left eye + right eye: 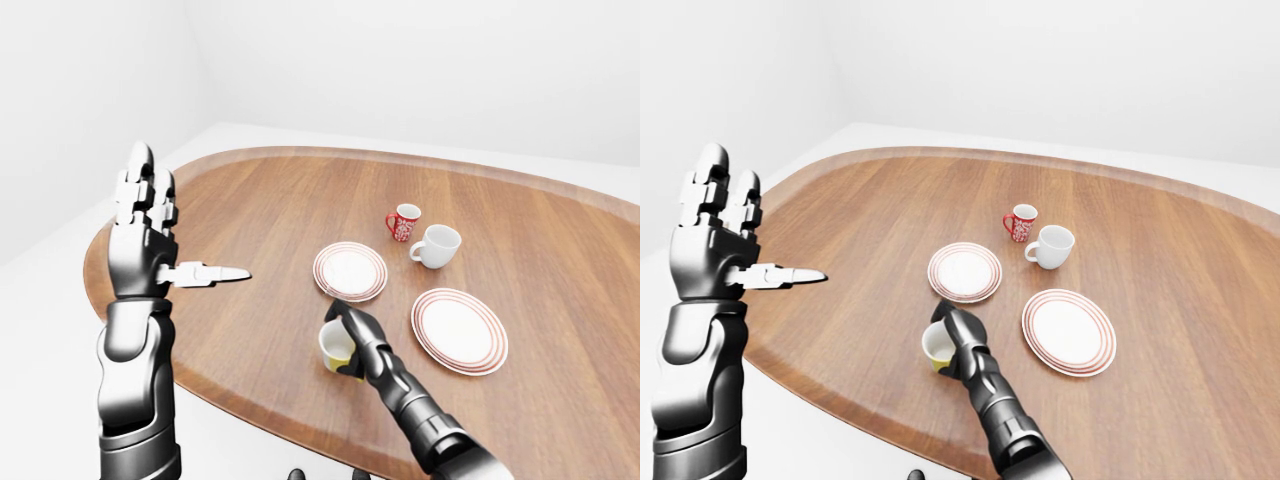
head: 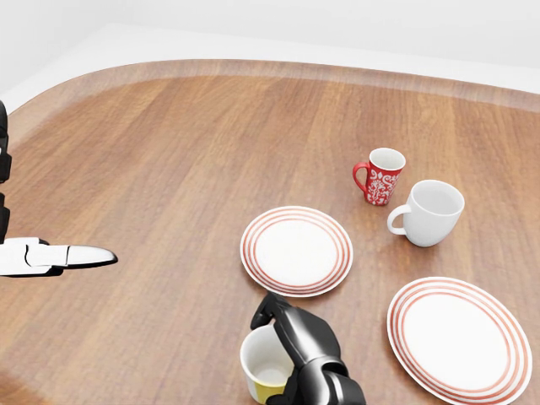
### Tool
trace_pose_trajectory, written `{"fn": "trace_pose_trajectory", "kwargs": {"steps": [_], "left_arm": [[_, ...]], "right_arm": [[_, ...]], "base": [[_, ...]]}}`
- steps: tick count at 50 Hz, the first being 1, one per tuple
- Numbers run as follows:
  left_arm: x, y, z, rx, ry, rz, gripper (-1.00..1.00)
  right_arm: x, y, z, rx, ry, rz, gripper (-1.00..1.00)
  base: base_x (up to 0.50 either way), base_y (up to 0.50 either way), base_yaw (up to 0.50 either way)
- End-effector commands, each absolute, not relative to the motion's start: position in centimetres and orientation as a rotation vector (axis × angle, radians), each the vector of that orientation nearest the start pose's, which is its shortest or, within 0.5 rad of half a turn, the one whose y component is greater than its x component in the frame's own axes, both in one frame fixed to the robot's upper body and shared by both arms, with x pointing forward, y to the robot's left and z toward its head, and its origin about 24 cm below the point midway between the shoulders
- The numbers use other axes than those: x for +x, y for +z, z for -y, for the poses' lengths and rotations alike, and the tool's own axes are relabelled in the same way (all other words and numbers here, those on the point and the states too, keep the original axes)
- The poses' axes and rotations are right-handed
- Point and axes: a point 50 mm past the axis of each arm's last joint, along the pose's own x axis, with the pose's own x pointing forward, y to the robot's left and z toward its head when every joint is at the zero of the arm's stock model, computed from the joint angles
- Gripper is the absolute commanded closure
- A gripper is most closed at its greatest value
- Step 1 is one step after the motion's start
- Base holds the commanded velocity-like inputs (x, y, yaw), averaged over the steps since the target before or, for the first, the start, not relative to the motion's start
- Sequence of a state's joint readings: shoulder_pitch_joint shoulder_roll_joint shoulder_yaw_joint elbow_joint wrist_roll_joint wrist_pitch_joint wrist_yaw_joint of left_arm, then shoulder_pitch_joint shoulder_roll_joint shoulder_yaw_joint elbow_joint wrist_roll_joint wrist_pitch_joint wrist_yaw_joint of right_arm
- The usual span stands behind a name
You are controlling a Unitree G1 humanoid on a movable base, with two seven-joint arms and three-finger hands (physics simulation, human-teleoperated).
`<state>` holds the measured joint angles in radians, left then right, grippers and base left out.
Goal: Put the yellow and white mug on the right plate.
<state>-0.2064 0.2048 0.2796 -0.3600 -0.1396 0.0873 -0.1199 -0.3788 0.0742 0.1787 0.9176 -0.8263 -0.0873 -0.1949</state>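
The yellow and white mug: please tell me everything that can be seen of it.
The yellow and white mug is white above and yellow below outside, white inside, glossy like ceramic, and looks empty. It stands roughly upright near the bottom edge of the wooden table, below the left plate. The right hand has its dark fingers curled over the rim. No handle shows.
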Motion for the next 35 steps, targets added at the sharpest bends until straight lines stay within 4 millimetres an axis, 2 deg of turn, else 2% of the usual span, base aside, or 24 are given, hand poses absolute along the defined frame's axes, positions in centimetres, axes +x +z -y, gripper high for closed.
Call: {"fn": "trace_pose_trajectory", "kwargs": {"steps": [1,9,21,29,35], "left_arm": [[25.9,18.3,-21.7,0.105,0.052,0.510,-1.00],[25.9,18.2,-21.8,0.103,0.054,0.509,-1.00],[26.0,18.0,-21.7,0.105,0.052,0.497,-1.00],[26.0,18.1,-21.6,0.106,0.051,0.502,-1.00],[26.0,18.1,-21.5,0.106,0.049,0.502,-1.00]], "right_arm": [[28.3,-4.5,7.2,-0.915,0.345,-0.201,1.00],[29.6,-2.2,8.2,-0.876,0.330,-0.146,1.00],[31.5,0.2,11.5,-0.850,0.258,-0.125,1.00],[32.2,0.5,13.4,-0.858,0.212,-0.146,1.00],[33.0,0.6,15.8,-0.862,0.149,-0.187,1.00]], "base": [[0.00,0.00,0.00],[0.00,0.00,0.00],[0.00,0.00,0.00],[0.00,0.00,0.00],[0.00,0.00,0.00]]}}
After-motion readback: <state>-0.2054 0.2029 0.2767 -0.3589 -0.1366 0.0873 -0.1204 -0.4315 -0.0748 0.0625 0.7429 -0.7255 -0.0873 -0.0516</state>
